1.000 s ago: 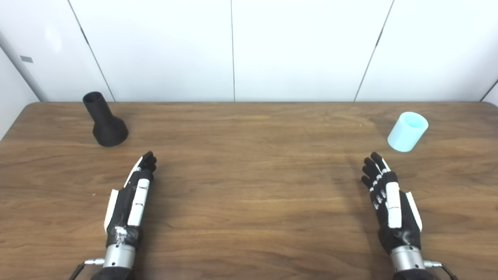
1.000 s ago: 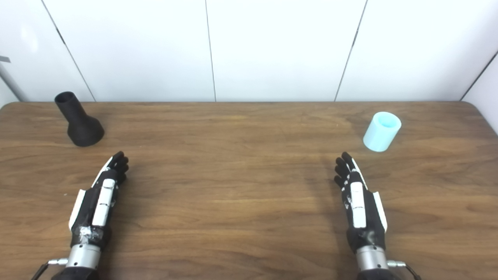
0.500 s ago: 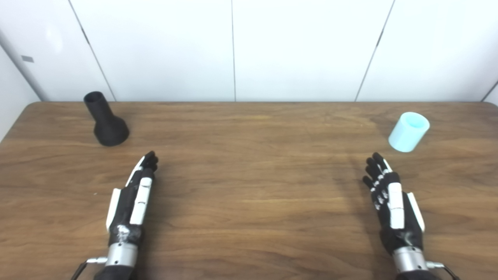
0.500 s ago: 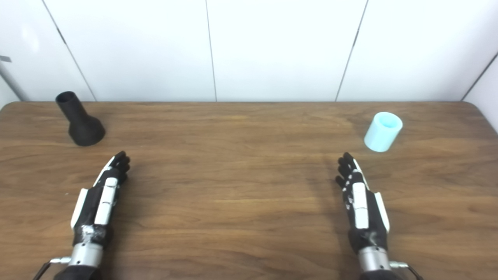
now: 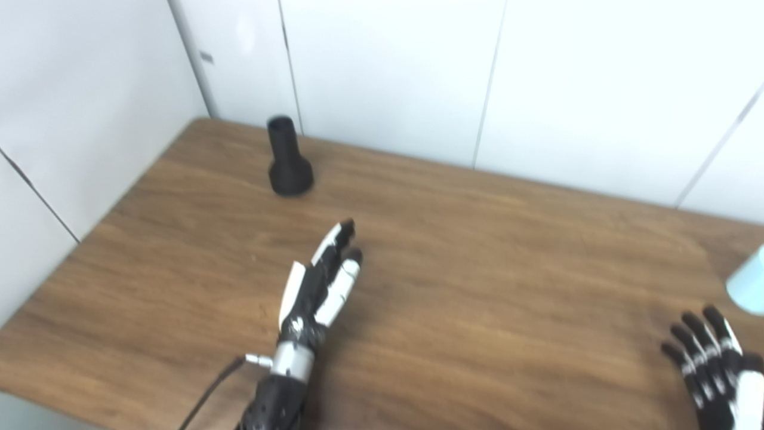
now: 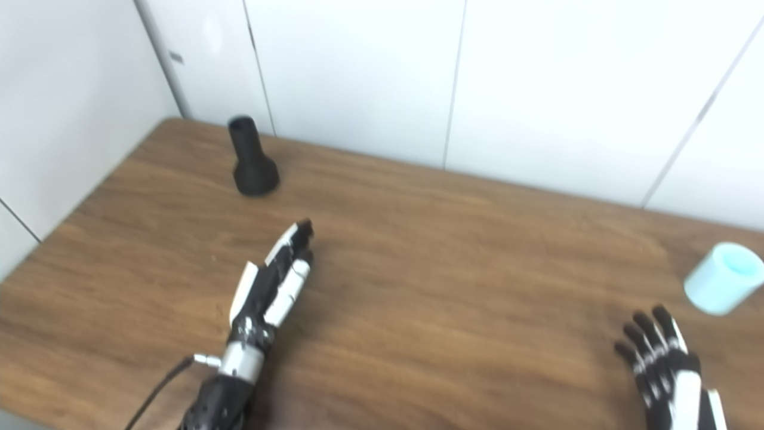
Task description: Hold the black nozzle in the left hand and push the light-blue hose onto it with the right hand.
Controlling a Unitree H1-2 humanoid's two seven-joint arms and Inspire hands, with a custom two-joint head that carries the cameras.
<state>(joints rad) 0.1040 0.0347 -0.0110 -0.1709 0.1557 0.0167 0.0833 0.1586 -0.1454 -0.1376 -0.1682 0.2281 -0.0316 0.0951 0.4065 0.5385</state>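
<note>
The black nozzle [image 5: 288, 159] stands upright on its wide base at the far left of the wooden table [image 5: 489, 251]. The light-blue hose [image 6: 723, 278], a short tube, stands near the right edge; only a sliver of it shows in the left eye view [image 5: 749, 282]. My left hand [image 5: 322, 282] is open and empty, fingers stretched toward the nozzle, a good way short of it. My right hand [image 6: 668, 364] is open and empty at the bottom right, nearer to me than the hose and apart from it.
White wall panels [image 5: 388, 71] close the table's far and left sides. A cable [image 5: 209, 391] runs from my left wrist.
The camera has swung left and tilted, so the whole picture has shifted. My left hand has moved a little, but no nearer to the nozzle. Nozzle and hose stand where they were.
</note>
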